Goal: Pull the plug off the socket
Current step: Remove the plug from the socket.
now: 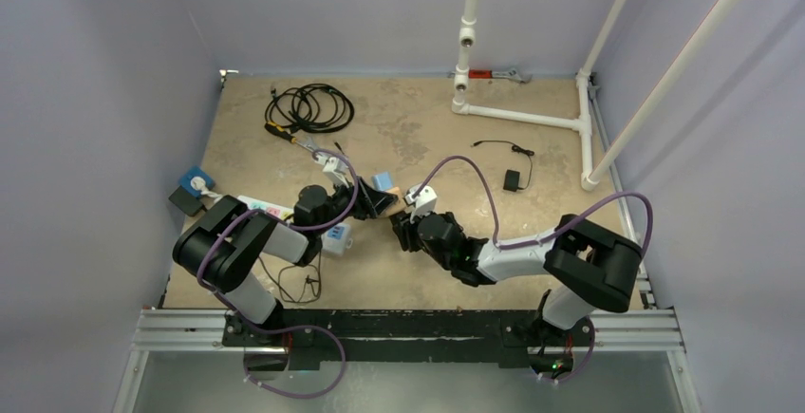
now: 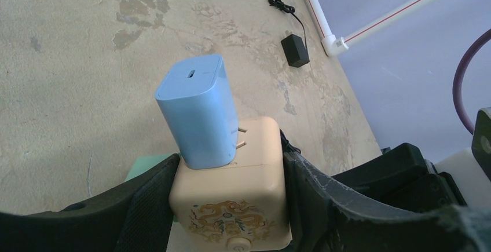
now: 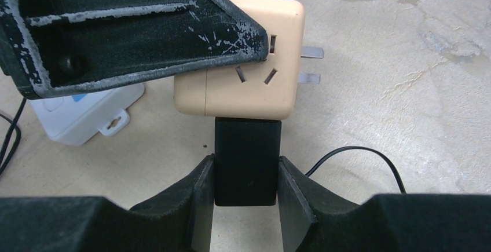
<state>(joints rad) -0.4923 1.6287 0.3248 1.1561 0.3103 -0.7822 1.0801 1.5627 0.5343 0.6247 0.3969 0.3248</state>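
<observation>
both arms (image 1: 275, 242) (image 1: 517, 256) inward, claws (image 2: 228, 178) (image 3: 246, 176) seemingly tip-to-tip

Open tabletop (image 2: 87, 61) beyond socket cube (image 2: 231, 194)

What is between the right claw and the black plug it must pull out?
Nothing visible. The right gripper clamps the black plug on both sides. The plug sits in the beige socket cube, which is held by the left gripper.

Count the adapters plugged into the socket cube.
2. A blue adapter on the far face of the socket cube; a black adapter in the jaws of the right gripper. More may be hidden.
</observation>
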